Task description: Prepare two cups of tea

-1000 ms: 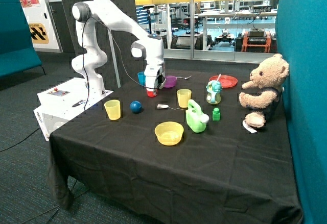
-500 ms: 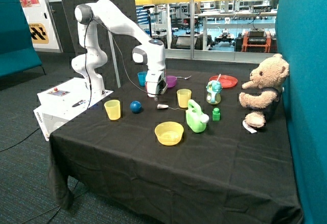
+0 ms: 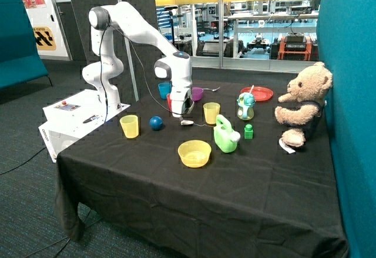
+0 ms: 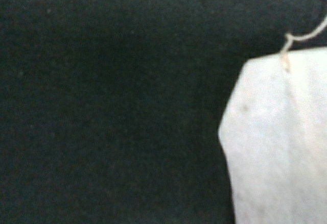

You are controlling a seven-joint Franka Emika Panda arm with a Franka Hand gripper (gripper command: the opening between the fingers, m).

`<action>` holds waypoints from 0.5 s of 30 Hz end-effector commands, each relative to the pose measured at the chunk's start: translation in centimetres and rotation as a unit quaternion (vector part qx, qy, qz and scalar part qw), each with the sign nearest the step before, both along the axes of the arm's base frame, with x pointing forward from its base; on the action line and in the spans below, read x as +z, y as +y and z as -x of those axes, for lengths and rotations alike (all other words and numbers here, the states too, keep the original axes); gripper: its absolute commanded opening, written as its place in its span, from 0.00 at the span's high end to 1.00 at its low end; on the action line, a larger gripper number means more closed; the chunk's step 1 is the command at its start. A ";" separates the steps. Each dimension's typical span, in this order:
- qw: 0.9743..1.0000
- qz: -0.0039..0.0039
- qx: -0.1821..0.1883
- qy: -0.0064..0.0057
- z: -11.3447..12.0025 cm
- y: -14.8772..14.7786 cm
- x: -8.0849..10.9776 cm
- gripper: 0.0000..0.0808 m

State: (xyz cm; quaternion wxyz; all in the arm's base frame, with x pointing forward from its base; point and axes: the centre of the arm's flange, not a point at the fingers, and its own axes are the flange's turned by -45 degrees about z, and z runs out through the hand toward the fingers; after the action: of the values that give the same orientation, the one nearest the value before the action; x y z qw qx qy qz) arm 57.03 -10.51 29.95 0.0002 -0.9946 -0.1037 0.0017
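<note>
Since the earlier frames the gripper (image 3: 183, 117) has left the red cup (image 3: 170, 100) – now just behind it – dropping low beside the tea bag (image 4: 278, 142) on the cloth, presumably to grasp it; finger opening cannot be told.

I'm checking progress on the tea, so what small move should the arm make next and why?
Probably lower the gripper the last bit onto the tea bag and grasp it. It hangs just above the bag on the black tablecloth, beside the yellow cup, and the bag lies flat, outside any cup.
</note>
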 end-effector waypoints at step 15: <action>1.000 0.000 0.008 -0.002 -0.3 0.1 -2.7 0.47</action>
State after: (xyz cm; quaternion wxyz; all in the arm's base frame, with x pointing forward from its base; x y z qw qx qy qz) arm 57.29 -10.41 28.00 0.0001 -0.9942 -0.1079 0.0018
